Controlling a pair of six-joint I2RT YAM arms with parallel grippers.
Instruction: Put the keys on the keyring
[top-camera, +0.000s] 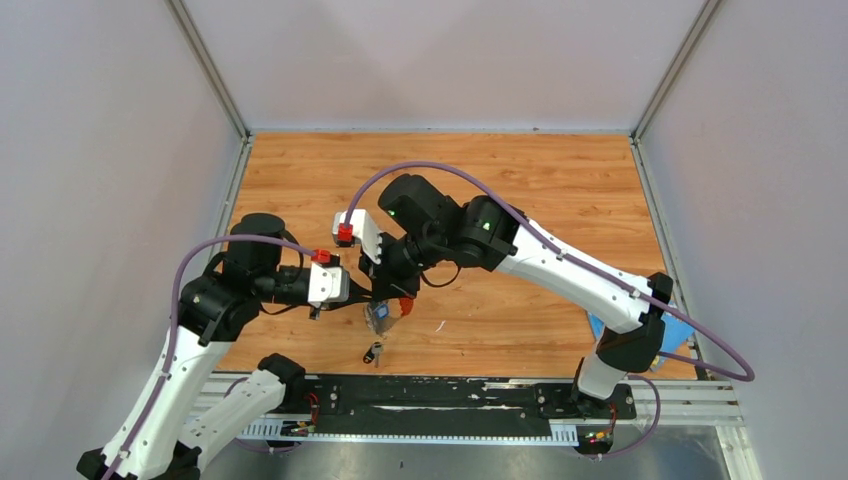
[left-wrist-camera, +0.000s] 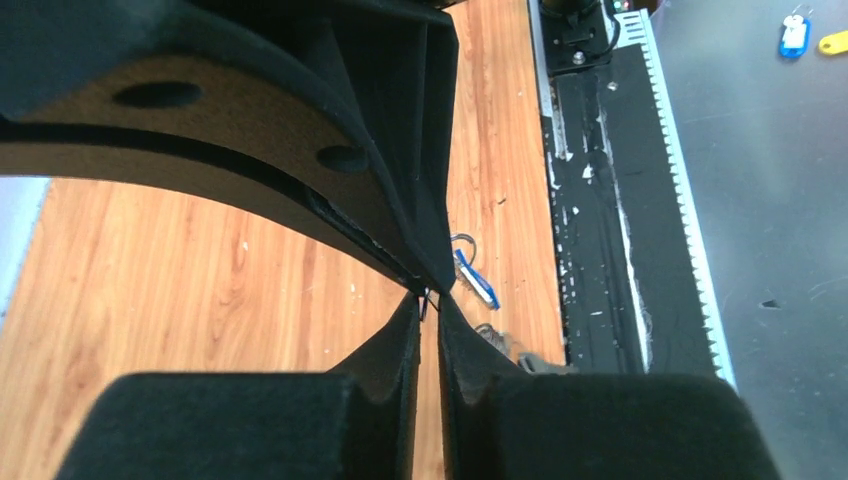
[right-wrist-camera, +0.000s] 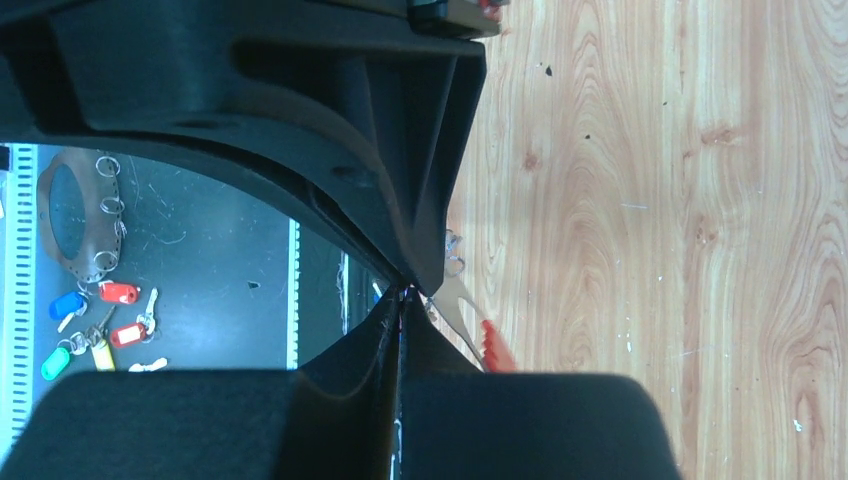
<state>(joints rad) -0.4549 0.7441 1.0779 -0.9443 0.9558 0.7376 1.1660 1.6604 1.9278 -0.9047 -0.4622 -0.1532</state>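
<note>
Both grippers meet tip to tip above the wooden table. My right gripper is shut on the keyring; its grey metal piece and red part hang beside the fingers. My left gripper has its jaws nearly together, pinching a thin wire ring at the fingertips. The blue-and-white key hangs just under the meeting point. On the table nearer the front edge lies the black-headed key.
A blue cloth lies at the table's right edge by the right arm's base. A black rail runs along the front. Beyond the edge, on the grey floor, lie coloured key tags and a brown disc with rings.
</note>
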